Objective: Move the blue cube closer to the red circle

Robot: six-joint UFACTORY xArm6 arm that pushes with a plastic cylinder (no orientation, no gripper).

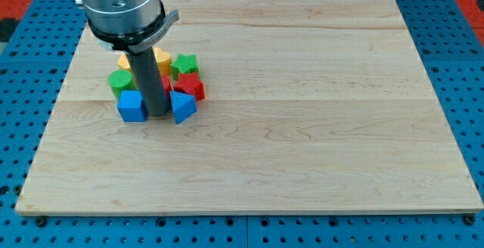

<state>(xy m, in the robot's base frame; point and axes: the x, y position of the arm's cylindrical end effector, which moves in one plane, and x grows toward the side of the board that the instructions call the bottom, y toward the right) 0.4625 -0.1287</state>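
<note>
A tight cluster of blocks lies at the view's upper left of the wooden board (302, 112). The blue cube (131, 106) is at the cluster's lower left. My tip (157, 114) stands right beside the cube's right side, between it and a blue triangular block (182, 106). A red block (189, 85) lies just above the blue triangular one; its shape looks like a star. A second red piece (165, 83) peeks out right of the rod, mostly hidden, so I cannot tell its shape.
A green round block (120, 80) sits above the blue cube. A green star (184, 65) and yellow blocks (161, 56) lie at the cluster's top, partly hidden by the rod. Blue pegboard (30, 97) surrounds the board.
</note>
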